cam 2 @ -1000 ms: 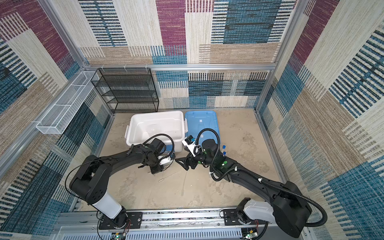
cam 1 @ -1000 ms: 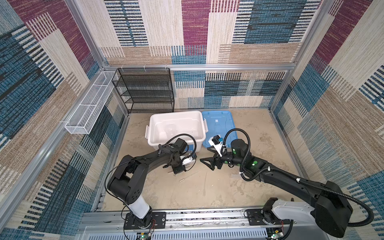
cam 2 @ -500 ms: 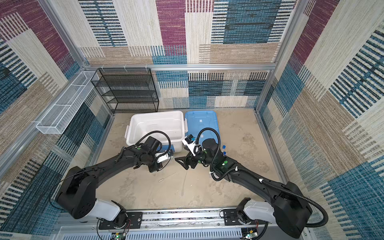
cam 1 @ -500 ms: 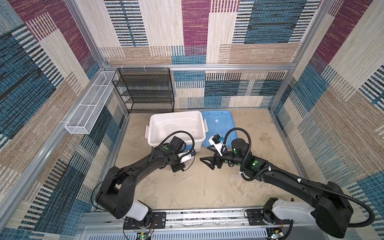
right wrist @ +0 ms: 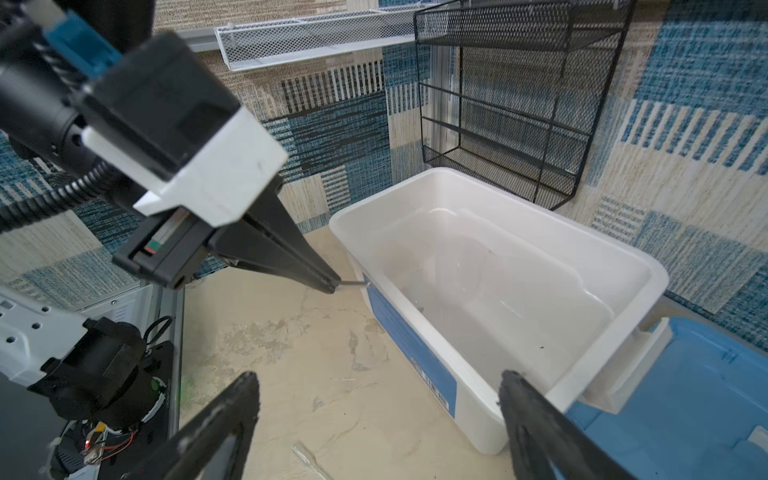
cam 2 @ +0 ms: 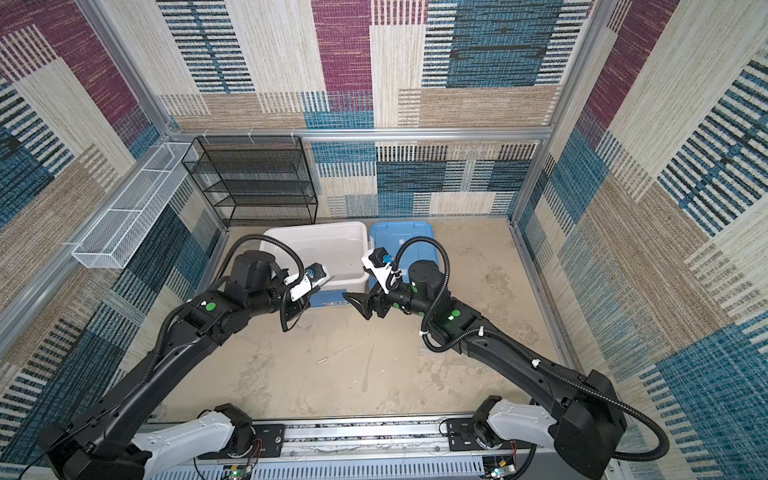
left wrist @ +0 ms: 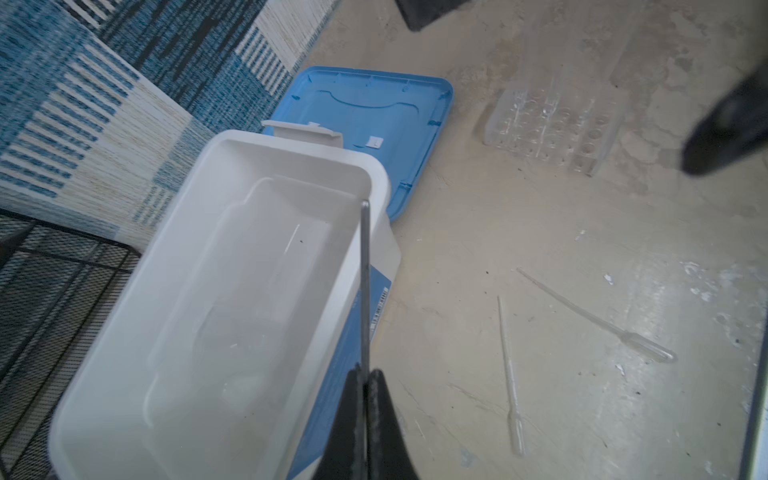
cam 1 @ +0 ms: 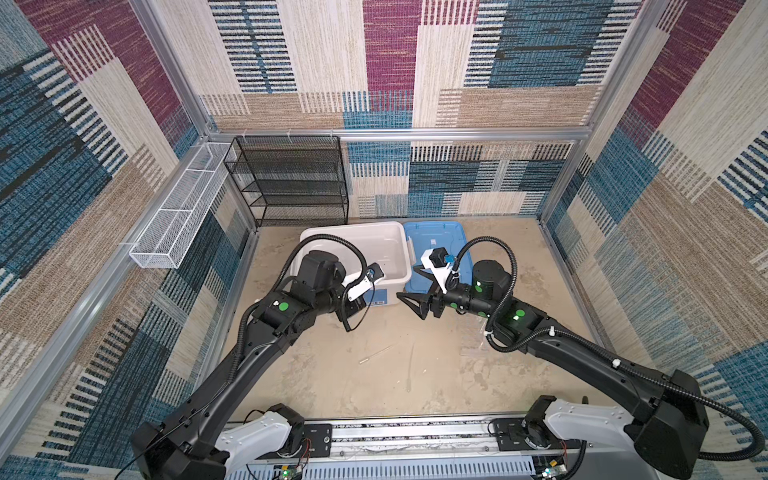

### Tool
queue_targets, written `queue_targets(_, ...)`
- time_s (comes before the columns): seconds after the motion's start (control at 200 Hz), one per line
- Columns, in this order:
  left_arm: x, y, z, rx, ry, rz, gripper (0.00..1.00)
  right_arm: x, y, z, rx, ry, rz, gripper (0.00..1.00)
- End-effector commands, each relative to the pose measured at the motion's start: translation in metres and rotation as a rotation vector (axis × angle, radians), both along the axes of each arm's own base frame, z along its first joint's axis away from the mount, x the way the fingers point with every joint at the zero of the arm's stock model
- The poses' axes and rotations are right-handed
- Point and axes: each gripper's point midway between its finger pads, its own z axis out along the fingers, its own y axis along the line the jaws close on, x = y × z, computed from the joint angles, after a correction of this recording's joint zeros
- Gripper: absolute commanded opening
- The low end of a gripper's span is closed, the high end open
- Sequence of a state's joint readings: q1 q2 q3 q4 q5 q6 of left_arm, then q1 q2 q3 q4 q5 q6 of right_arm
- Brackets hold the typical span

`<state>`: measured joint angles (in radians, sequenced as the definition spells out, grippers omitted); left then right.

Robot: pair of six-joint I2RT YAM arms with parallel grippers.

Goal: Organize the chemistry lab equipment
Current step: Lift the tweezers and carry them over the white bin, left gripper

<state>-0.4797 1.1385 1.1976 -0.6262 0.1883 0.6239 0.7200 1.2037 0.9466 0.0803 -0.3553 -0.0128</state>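
Left gripper: jaws pinched shut on thin metal rod, rod tip over white bin rim. Right gripper: jaws spread wide, empty. Clear tube rack on worktop beside blue lid.

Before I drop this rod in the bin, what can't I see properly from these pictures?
- Clear items in the white bin: washed out, unidentifiable in both wrist views.
- Tube rack: partly hidden by the right arm in both top views.
- Metal rod: too thin in top views.
- Left gripper: hidden by its wrist camera in both top views.
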Motion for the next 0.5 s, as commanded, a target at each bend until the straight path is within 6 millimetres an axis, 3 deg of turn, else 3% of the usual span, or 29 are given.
queue_targets(0.0, 0.016, 0.013, 0.013, -0.015, 0.031, 0.072, 0.0, 0.015, 0.003, 0.01, -0.021, -0.014, -0.031, 0.92)
queue_targets(0.185, 0.035, 0.01, 0.023, 0.02, -0.026, 0.027, 0.0, 0.037, 0.017, 0.021, -0.042, -0.021, -0.038, 0.92)
queue_targets(0.336, 0.06, 0.028, 0.024, 0.051, -0.008, 0.016, 0.0, 0.06, 0.021, 0.022, -0.067, 0.02, -0.066, 0.91)
queue_targets(0.496, 0.095, 0.051, 0.039, -0.016, -0.006, 0.087, 0.0, 0.07, 0.025, 0.028, -0.061, 0.026, -0.05, 0.91)
